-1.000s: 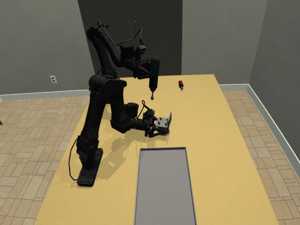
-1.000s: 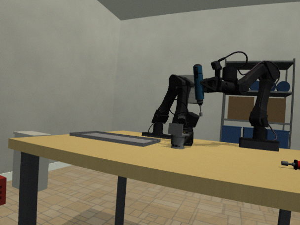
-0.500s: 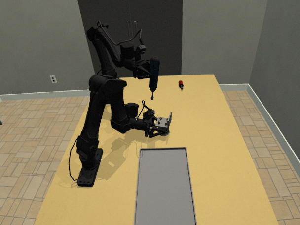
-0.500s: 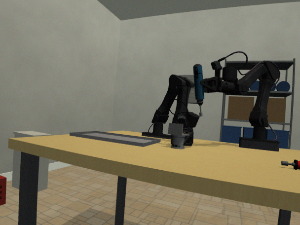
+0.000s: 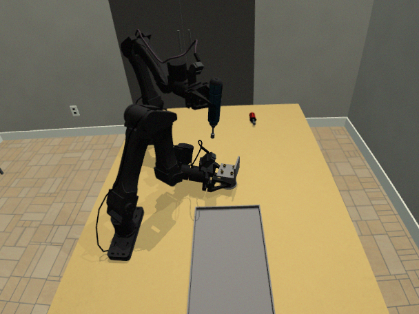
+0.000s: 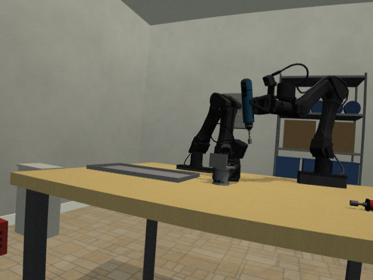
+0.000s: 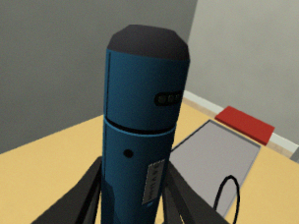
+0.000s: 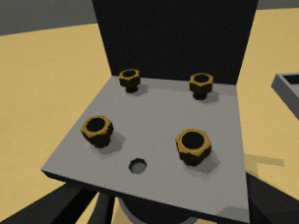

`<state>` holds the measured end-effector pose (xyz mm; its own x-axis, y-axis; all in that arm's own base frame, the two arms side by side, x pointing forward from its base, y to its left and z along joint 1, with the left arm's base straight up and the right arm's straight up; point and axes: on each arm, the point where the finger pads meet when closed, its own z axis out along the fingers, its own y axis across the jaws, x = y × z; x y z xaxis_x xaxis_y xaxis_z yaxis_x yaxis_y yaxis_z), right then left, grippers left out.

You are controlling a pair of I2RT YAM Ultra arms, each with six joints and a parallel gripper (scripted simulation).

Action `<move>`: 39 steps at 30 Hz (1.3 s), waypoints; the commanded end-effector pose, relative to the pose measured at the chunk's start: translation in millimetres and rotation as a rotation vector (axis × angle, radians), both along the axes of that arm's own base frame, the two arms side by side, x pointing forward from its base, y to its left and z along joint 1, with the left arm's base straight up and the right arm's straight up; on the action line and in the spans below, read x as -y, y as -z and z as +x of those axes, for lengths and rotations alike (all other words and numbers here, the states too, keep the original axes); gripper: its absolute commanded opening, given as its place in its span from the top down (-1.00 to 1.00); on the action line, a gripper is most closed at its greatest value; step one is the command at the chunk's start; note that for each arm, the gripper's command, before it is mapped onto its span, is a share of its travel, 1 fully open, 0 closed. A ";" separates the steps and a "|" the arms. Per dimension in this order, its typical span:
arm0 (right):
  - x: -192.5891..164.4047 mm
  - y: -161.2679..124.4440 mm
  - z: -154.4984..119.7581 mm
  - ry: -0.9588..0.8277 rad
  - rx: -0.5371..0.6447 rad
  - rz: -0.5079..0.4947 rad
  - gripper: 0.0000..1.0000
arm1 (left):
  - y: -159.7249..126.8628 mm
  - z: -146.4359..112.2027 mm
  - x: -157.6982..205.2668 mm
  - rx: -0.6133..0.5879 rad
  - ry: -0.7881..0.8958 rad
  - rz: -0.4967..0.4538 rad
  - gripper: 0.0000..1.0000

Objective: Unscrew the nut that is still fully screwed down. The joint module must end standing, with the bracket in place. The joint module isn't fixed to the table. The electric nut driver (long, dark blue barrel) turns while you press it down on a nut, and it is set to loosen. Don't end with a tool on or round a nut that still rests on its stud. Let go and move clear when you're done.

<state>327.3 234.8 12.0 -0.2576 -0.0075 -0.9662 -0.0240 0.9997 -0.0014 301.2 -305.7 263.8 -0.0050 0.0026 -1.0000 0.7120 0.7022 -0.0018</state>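
Observation:
My left gripper [image 5: 209, 100] [image 6: 251, 105] [image 7: 134, 164] is shut on the dark blue nut driver [image 5: 215, 94] [image 6: 246, 92] [image 7: 143, 88]. The driver is near upright, its socket [image 5: 212, 135] [image 6: 249, 140] in the air, above and behind the bracket in the top view. The joint module [image 6: 221, 177] stands on the table under the bracket [image 5: 225, 167] [image 6: 218, 160] [image 8: 157, 115]. My right gripper [image 8: 160, 156] is shut on the module below the plate. All four nuts [image 8: 130, 78] [image 8: 201, 84] [image 8: 97, 129] show stud necks beneath.
A grey tray [image 5: 227, 206] [image 6: 142, 173] lies on the table [image 5: 300, 224] beside the module. A red-handled tool [image 5: 252, 116] [image 6: 370, 205] lies at the far end in the top view. The bracket's upright wall rises along one plate edge, behind the two far nuts.

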 end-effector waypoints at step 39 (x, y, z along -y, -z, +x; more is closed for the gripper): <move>-2.4 2.9 2.3 -0.003 -0.011 -0.001 -0.17 | 55.1 69.9 -65.2 -0.400 -0.261 -0.014 0.17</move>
